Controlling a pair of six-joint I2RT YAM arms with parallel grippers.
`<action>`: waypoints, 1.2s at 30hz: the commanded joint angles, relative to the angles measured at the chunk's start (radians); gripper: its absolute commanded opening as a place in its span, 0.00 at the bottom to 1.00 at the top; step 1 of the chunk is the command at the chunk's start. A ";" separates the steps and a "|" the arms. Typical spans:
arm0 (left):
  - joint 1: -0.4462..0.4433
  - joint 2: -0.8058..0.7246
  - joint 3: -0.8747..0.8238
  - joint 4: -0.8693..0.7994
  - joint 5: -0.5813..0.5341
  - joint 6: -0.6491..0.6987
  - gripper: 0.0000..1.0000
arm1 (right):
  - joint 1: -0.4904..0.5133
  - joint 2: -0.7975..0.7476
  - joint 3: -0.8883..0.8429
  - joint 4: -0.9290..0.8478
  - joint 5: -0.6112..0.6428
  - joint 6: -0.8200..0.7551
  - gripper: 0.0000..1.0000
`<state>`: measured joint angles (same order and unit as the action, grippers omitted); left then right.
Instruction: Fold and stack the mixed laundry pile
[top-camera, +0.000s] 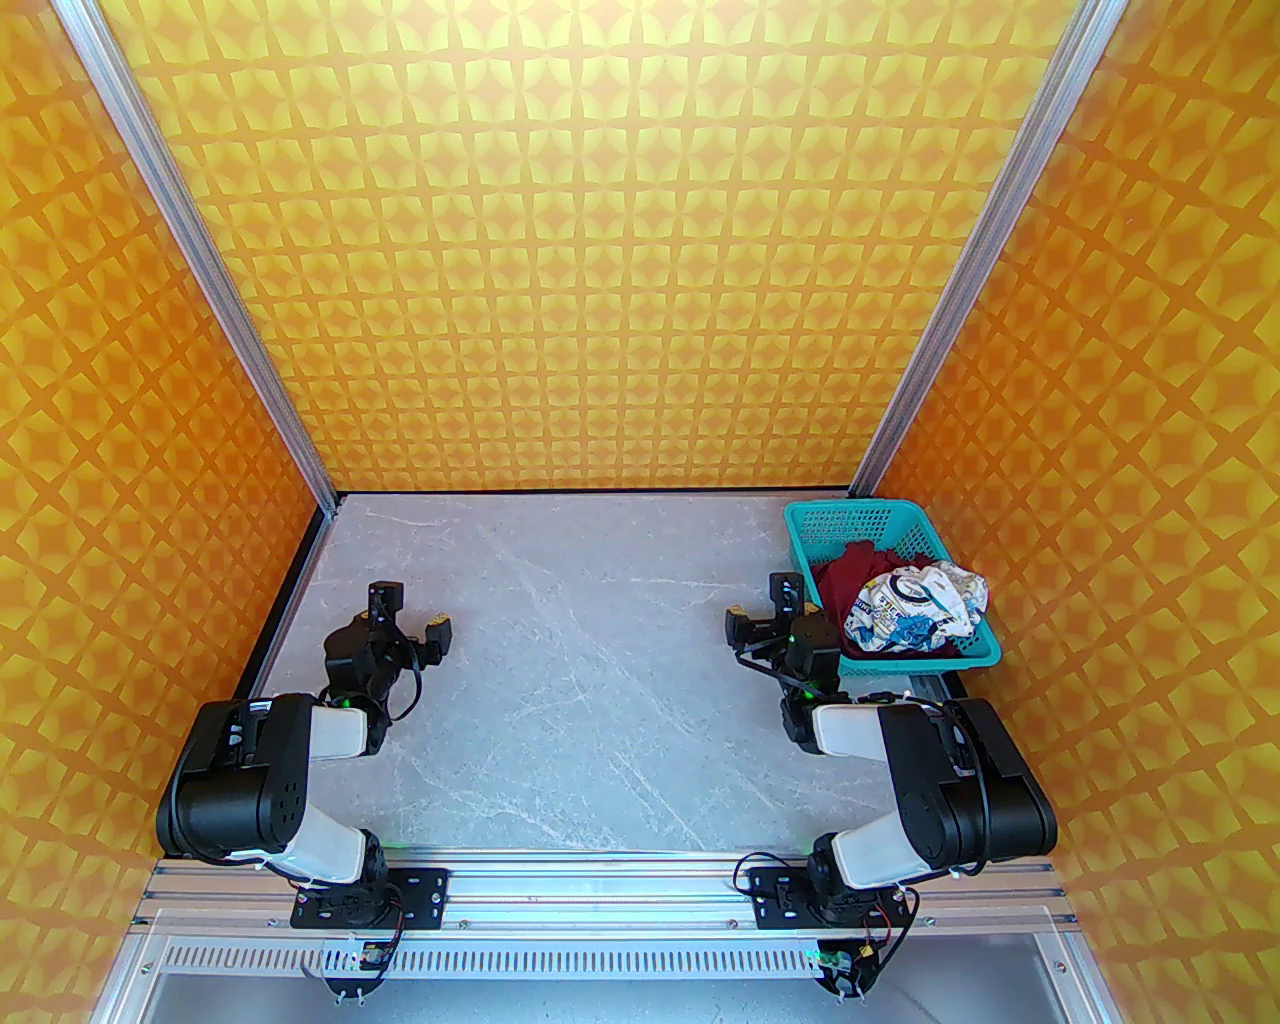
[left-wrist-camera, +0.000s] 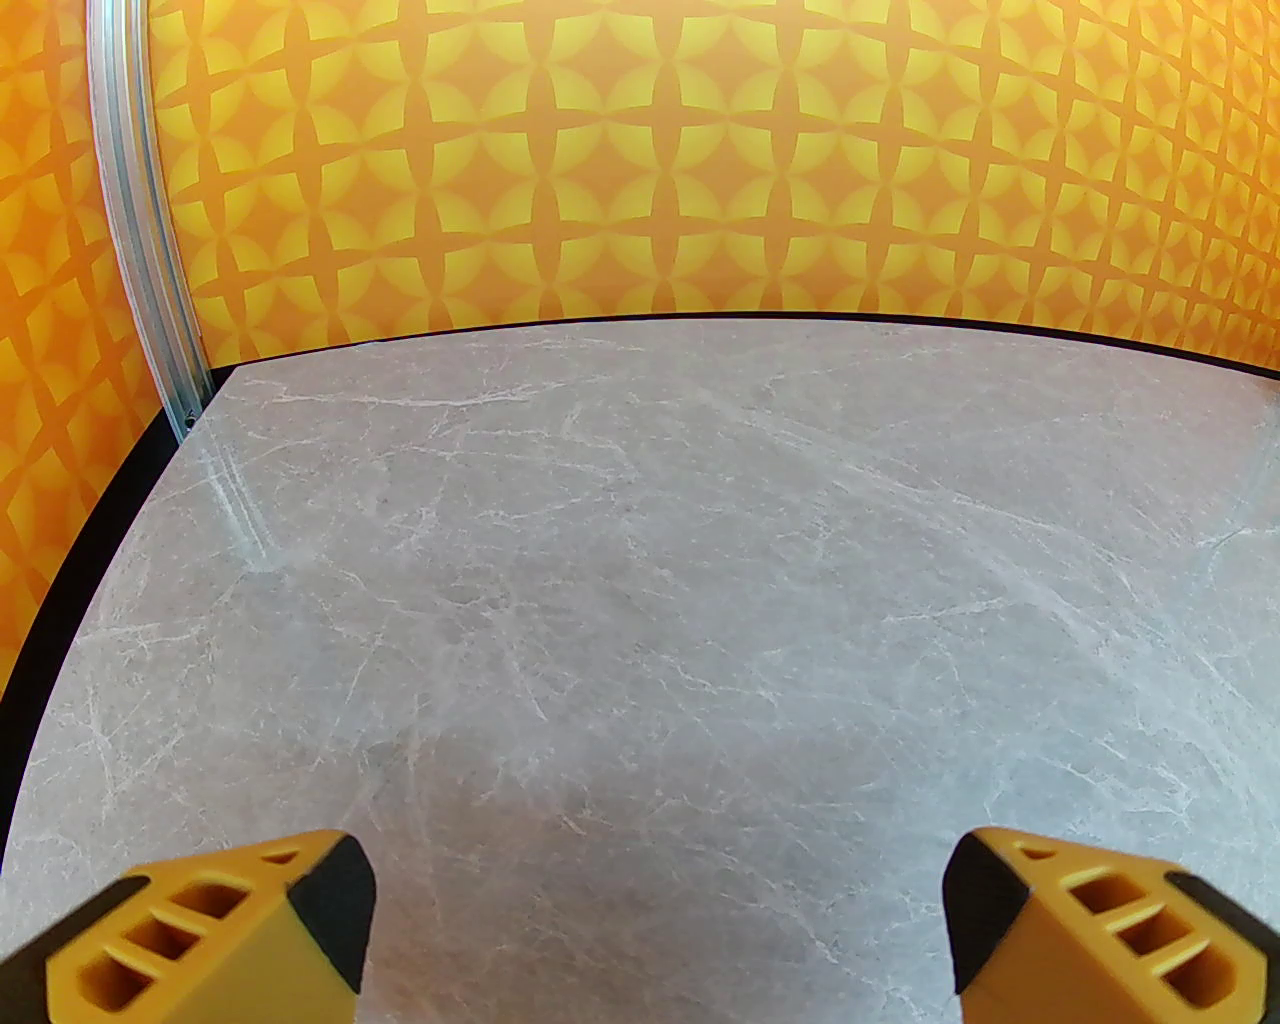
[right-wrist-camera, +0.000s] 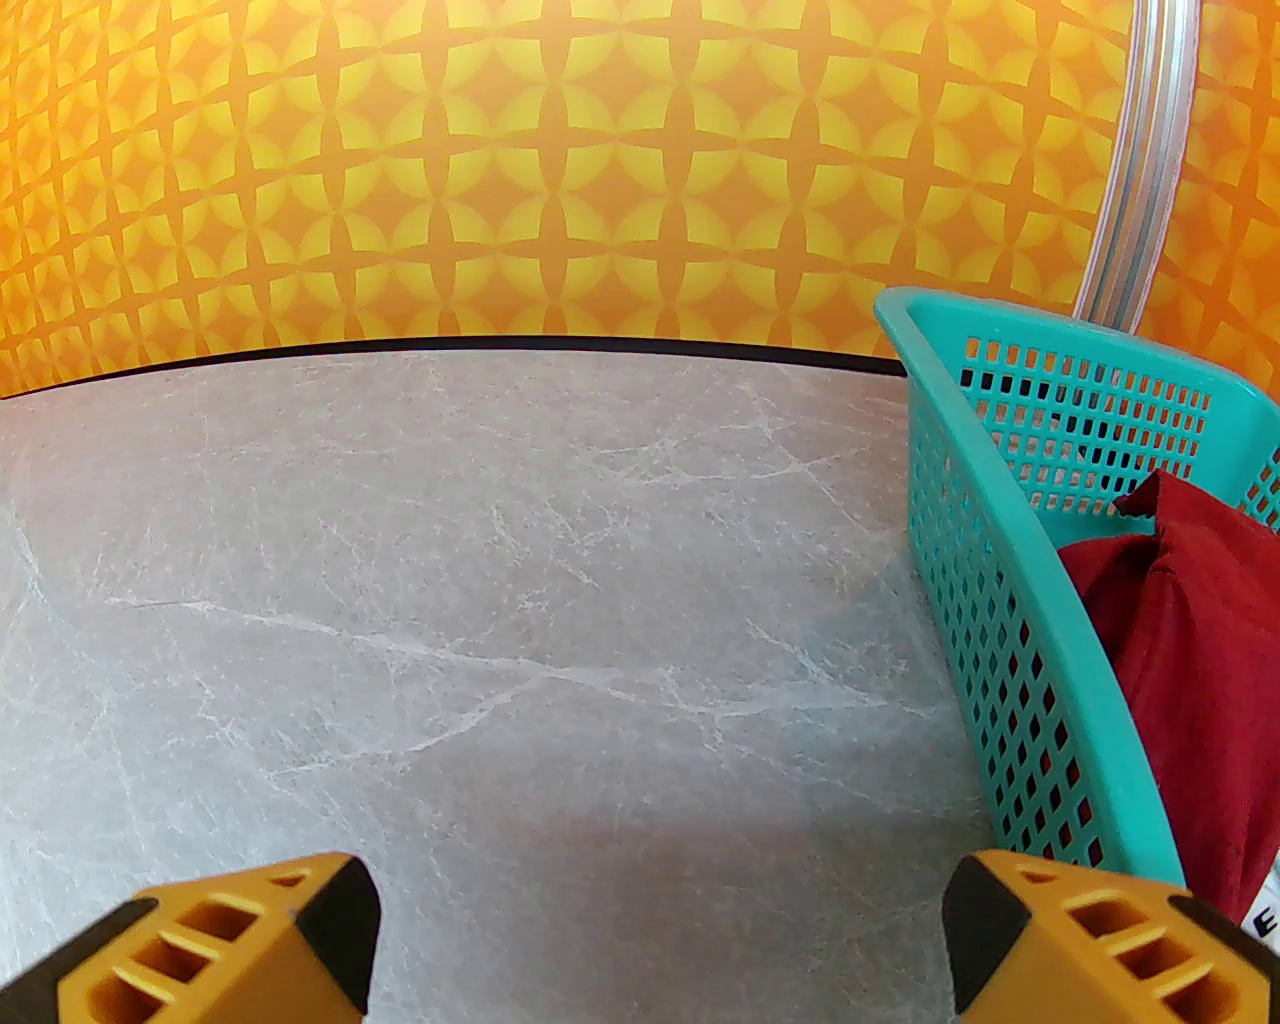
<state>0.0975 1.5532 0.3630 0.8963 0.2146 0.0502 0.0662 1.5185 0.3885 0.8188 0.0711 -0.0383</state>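
A crumpled dark red T-shirt (top-camera: 848, 578) and a bunched white printed garment (top-camera: 915, 605) lie in the teal perforated plastic basket (top-camera: 835, 517) at the far right of the grey veined counter (top-camera: 600, 650). The ribbed yellow left fingers (left-wrist-camera: 240, 920) and right fingers (right-wrist-camera: 1100, 940) are spread wide and hold nothing, the right pair just left of the basket.
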 joint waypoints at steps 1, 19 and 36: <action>-0.004 -0.006 0.004 0.023 0.021 0.010 0.99 | 0.006 0.000 0.016 -0.010 0.013 0.006 0.99; -0.003 -0.003 0.004 0.021 0.016 0.006 0.99 | 0.006 0.000 0.015 -0.009 0.013 0.006 0.99; -0.177 -0.299 0.198 -0.605 -0.149 -0.014 0.77 | 0.032 -0.293 0.069 -0.396 0.145 0.068 0.99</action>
<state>-0.0326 1.3319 0.4896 0.5503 0.1261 0.0574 0.0917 1.3685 0.3832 0.6872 0.1204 -0.0280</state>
